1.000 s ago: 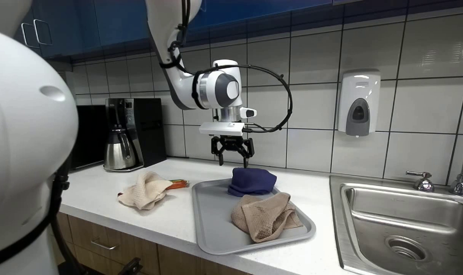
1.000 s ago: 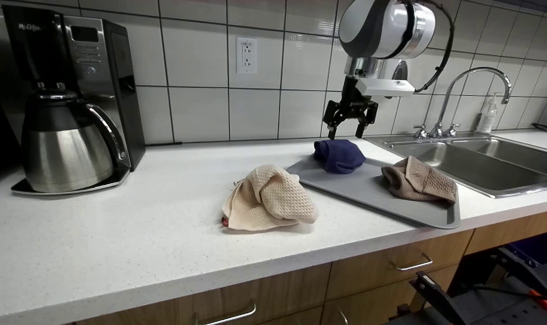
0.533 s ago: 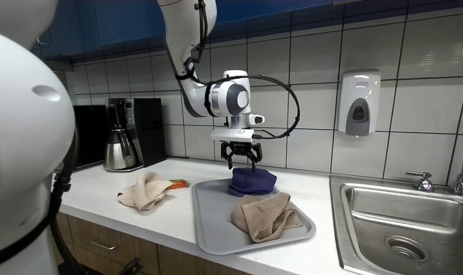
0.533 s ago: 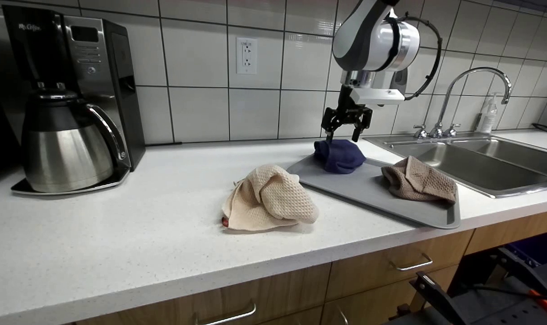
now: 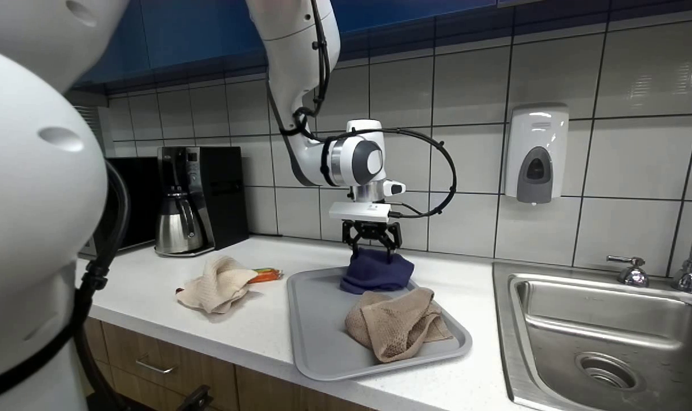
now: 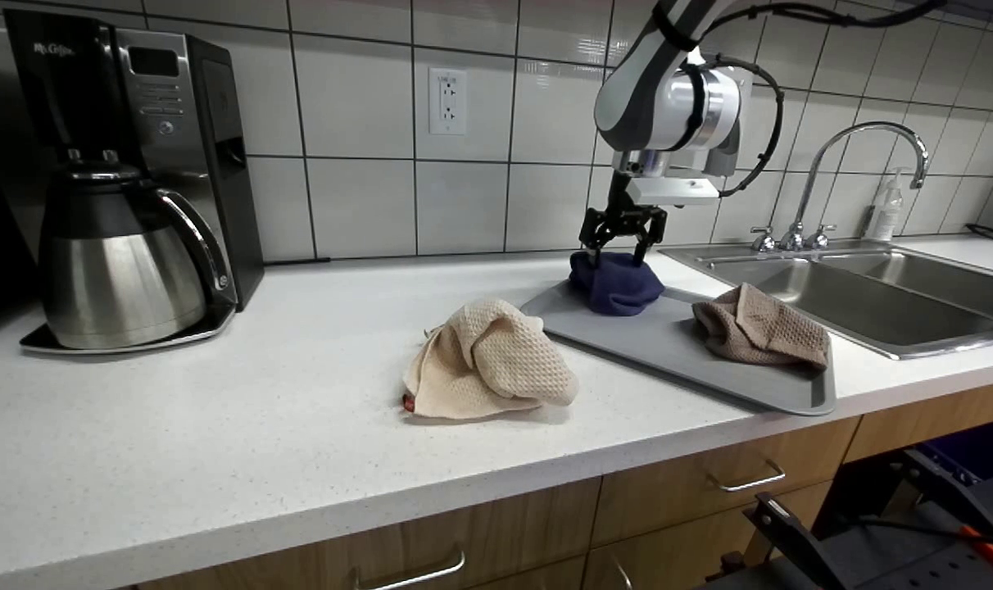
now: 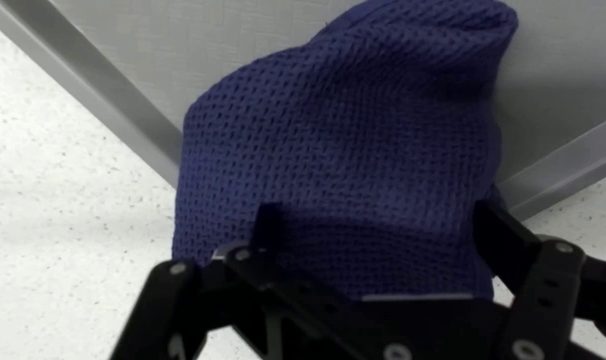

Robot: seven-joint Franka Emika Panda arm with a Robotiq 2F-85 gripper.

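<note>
At the end of the gray tray nearer the tiled wall we see the navy cloth, bunched up and hiding the tray's corner in the wrist view. Over that same end of the tray hangs the gripper, pointing down, its 2 fingers spread wide, with the navy cloth showing in the gap. In both exterior views we find the lower ends of the fingers level with the cloth's upper folds; we cannot tell whether they touch it.

At the opposite end of the tray we see the brown cloth, crumpled and lying on it. Beside the tray and apart from it, on the white counter, we see the cream cloth; an orange-and-green thing pokes out from under it toward the tray. Well apart from the tray, on that same side, stands the coffee maker with its steel carafe. Across the tray from these, and near it, we see the steel sink with its faucet. Higher than the tray, on the tiled wall, we make out 1 soap dispenser on the tray's sink side and 1 outlet on its coffee-maker side.
</note>
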